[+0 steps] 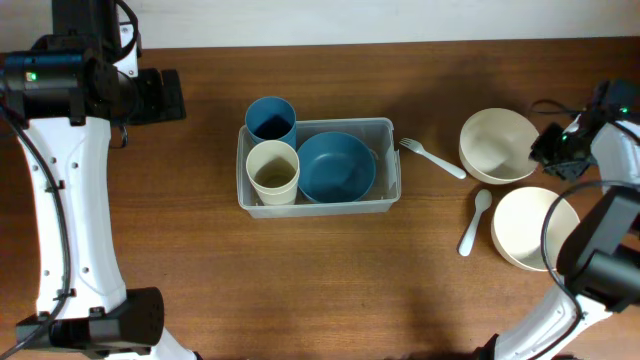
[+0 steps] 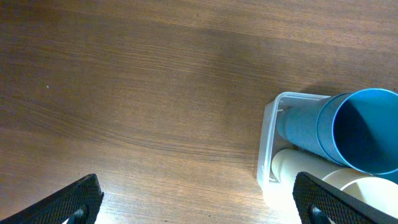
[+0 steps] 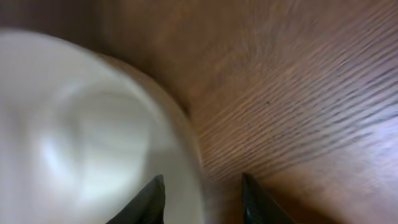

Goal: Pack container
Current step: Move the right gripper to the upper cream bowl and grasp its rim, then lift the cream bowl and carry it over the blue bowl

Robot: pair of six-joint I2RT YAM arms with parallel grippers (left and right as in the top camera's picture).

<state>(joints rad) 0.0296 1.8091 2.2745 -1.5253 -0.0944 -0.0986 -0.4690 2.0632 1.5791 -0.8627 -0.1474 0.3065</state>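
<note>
The clear container point(image 1: 392, 160) sits mid-table and holds a blue cup point(image 1: 270, 118), a cream cup point(image 1: 273, 170) and a blue bowl point(image 1: 335, 166). My left gripper point(image 1: 165, 95) hovers far left of it, wide open and empty; its view shows the container's corner point(image 2: 268, 143) with the blue cup point(image 2: 364, 130) and the cream cup point(image 2: 305, 165). My right gripper point(image 1: 540, 148) is at the right rim of a cream bowl point(image 1: 495, 145). In the right wrist view its jaws point(image 3: 202, 199) stand apart astride the bowl point(image 3: 81, 124) rim, one finger inside, one outside.
A second cream bowl point(image 1: 525, 228) stands at the right, close under the right arm. A white fork point(image 1: 432, 158) lies between the container and the upper bowl. A white spoon point(image 1: 474, 220) lies beside the lower bowl.
</note>
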